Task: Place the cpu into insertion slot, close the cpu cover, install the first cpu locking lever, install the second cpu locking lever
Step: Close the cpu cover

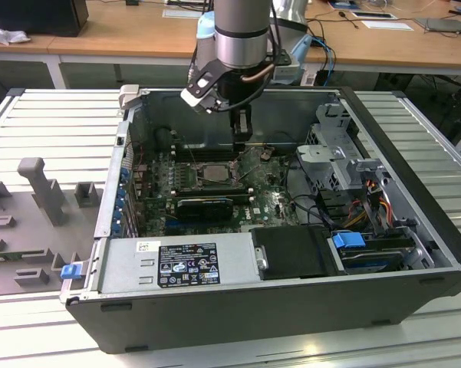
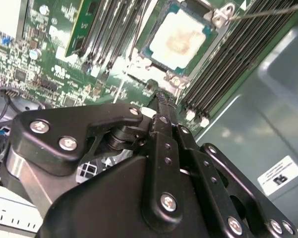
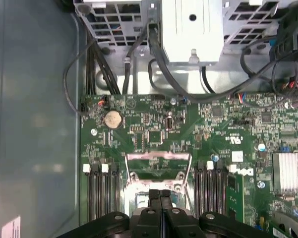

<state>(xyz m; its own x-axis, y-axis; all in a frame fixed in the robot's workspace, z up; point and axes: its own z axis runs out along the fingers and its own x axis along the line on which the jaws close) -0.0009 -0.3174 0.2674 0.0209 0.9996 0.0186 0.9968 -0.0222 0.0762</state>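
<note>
cpu (image 2: pixel 181 39) just beyond closed gripper (image 2: pixel 160 95)

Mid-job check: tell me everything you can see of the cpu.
The cpu is a flat square chip, pale silvery-beige metal top with a brownish smudge mid-face, green rim. It lies level in the insertion slot, between rows of black memory slots. The shut gripper hovers beside one corner, off the chip.

Bright even light, washed-out glare on the cpu (image 2: pixel 181 37), dim shadows inside the case (image 1: pixel 291 314)
</note>
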